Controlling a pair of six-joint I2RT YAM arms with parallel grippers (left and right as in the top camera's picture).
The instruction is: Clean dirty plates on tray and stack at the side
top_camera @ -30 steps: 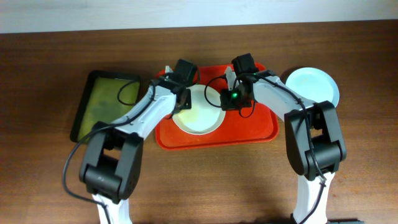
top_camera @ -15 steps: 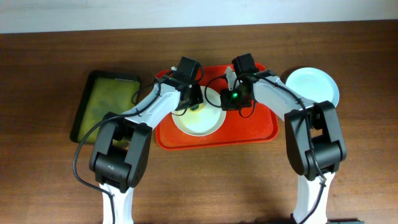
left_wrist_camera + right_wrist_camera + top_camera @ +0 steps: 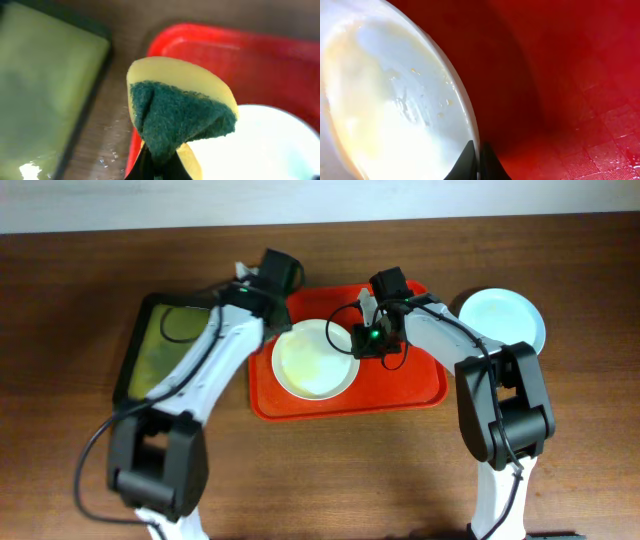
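Note:
A cream plate with a yellowish film lies on the left half of the red tray. My right gripper is shut on the plate's right rim; in the right wrist view its fingers pinch the thin edge of the plate above the tray. My left gripper hovers at the tray's back left corner, shut on a yellow sponge with a green scouring face. A pale blue-green plate rests on the table to the right of the tray; I cannot tell whether another lies under it.
A dark tray with a green lining lies left of the red tray and shows in the left wrist view. Wet drops sit on the wood strip between the two trays.
My left arm lifted the sponge off the cream plate and swung back and left to the tray's left edge. The right gripper kept its hold on the rim.

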